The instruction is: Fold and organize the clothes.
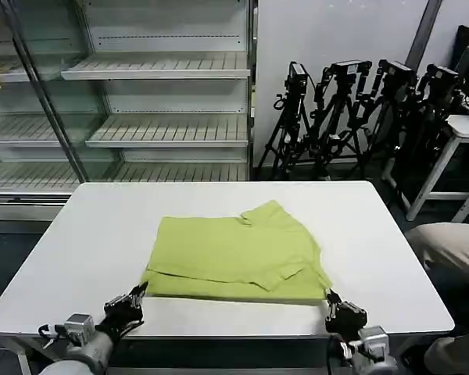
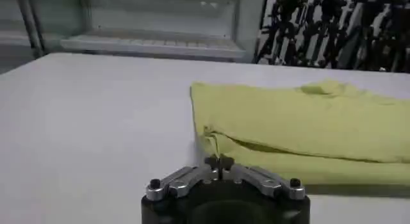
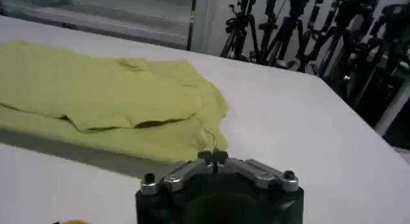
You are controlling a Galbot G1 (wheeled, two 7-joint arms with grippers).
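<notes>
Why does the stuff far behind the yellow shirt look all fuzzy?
In both wrist views the camera sits low and close: the T-shirt and the gripper look fairly sharp, while the shelves and tripods behind go soft. In the head view they stay crisp, and the shirt casts a thin shadow.

I see the lime yellow-green T-shirt (image 1: 234, 251) held by its near corners in both grippers, its near edge lifted off the white counter (image 1: 86, 242), folded into a rough rectangle with layered edges along its near side; one short sleeve pokes out at the far right corner.
</notes>
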